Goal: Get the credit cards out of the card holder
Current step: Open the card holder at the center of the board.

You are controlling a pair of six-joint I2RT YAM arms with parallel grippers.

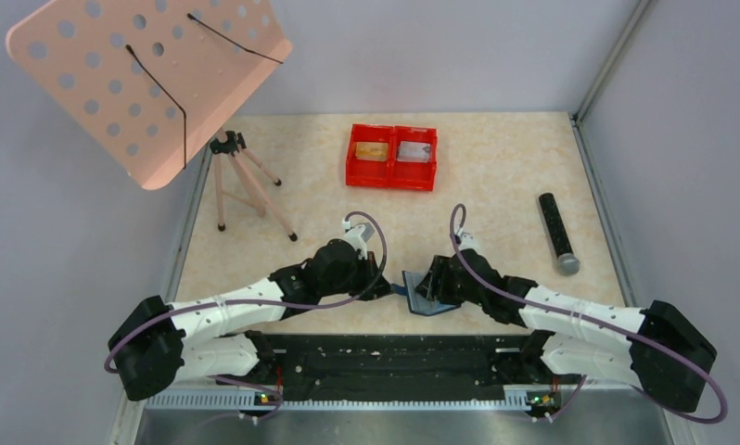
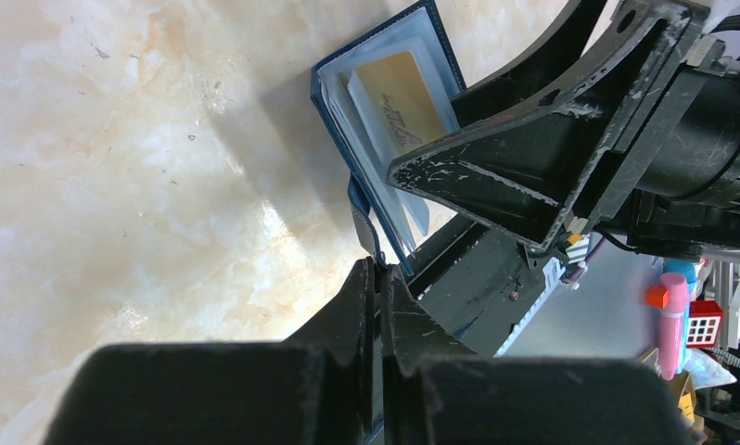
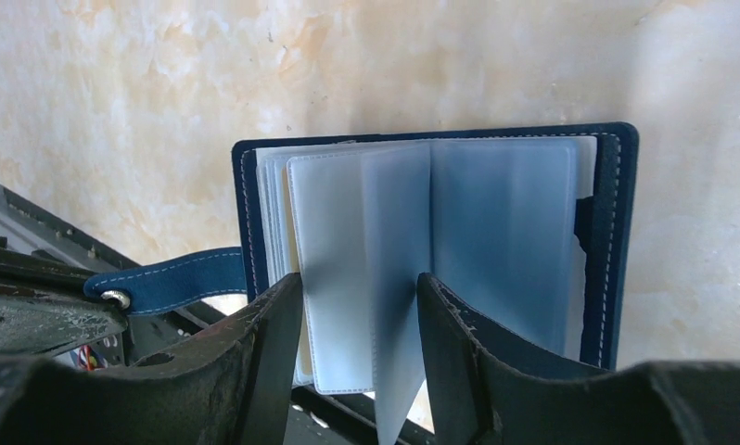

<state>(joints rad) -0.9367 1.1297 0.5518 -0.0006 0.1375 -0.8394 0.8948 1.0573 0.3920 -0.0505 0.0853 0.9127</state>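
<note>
Card holder held open, a card waiting inside.
The left pincer (image 2: 377, 269) is pressed together on the strap (image 3: 176, 278) of the card holder (image 3: 617, 232), which is open at the near side of the table (image 1: 496, 185), between both arms. The right pincer (image 3: 357, 283) is spread, with a clear sleeve (image 3: 394, 213) between its fingers. Next, I think, it must pinch the gold card (image 2: 399, 93). The left wrist view shows this card best; the right wrist view shows just its edge among cloudy sleeves.

3 credit cards (image 2: 399, 97), maybe; 1 card holder (image 3: 496, 232); 1 tray (image 1: 366, 178).
</note>
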